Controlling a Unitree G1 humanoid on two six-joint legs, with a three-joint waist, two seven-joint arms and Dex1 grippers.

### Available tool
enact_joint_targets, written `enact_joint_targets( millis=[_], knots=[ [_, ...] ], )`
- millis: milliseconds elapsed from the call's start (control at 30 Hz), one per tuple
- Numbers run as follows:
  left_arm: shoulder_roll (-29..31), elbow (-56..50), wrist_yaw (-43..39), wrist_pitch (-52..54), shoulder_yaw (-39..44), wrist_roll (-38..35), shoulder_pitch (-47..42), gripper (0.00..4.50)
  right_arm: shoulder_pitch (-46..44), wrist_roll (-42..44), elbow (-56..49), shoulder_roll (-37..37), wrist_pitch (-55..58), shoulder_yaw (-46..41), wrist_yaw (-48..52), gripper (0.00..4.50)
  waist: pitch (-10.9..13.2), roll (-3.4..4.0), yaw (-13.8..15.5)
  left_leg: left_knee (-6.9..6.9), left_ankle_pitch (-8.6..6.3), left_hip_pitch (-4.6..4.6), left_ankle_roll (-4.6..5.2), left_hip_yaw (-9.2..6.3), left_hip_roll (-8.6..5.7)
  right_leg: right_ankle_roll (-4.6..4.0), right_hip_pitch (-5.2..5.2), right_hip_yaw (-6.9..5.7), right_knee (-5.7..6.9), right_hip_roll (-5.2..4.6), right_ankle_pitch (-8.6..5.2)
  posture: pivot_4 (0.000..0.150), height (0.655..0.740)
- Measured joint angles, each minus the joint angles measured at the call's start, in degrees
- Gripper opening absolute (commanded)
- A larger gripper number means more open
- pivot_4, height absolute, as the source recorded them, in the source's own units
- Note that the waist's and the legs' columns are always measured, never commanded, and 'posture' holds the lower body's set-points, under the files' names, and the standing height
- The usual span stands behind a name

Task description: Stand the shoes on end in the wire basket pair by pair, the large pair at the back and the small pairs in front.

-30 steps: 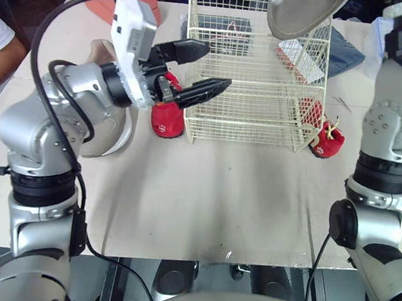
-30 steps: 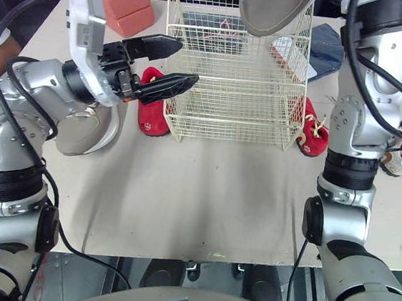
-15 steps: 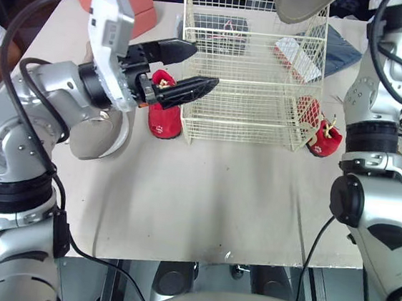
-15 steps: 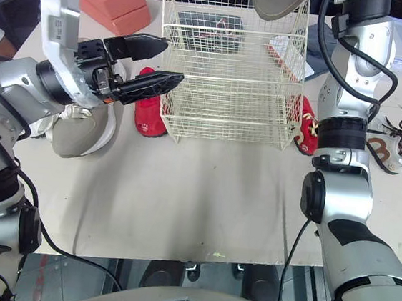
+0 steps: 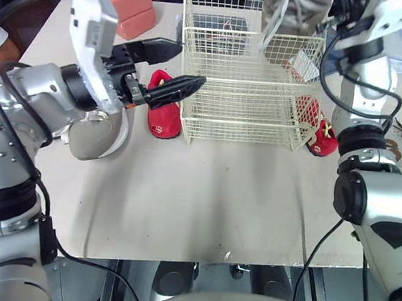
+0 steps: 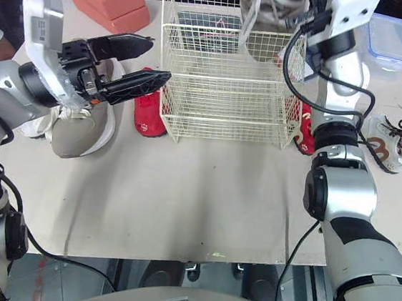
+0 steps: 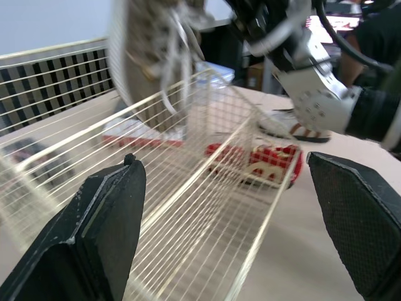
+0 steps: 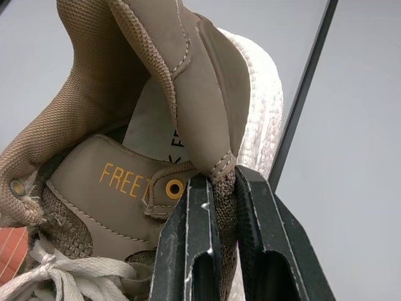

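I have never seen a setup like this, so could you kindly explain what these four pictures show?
It is a two-armed humanoid robot. Two pictures look down from its head; the other two come from cameras on each wrist. On the table stands a wire basket, with small red shoes at its sides, a large tan sneaker by the left arm and a small pale shoe at the right. The right tool holds a second tan sneaker over the back of the basket. The left tool hangs open beside the basket.
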Motion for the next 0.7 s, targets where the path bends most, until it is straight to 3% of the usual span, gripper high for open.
enact_joint_targets(
  millis=[300,700],
  knots=[
    [0.3,2.2,-2.1,-1.9,0.0,1.4,0.8,4.44,2.9,5.5,-4.7,-0.5,9.1,-1.9,2.4,0.0,0.0,-0.01,0.2,0.02,0.0,0.01,0.0,-0.03,0.0,0.0,0.04,-0.05,0.01,-0.01,0.0,0.15,0.686],
    [0.6,3.4,-4.7,-4.7,-0.6,3.5,1.9,4.44,10.7,2.8,-13.0,-2.1,19.3,0.7,2.5,0.0,0.0,-0.01,0.7,0.02,0.0,0.01,0.0,-0.03,0.0,0.0,0.04,-0.06,0.0,0.0,0.0,0.15,0.686]
  ],
)
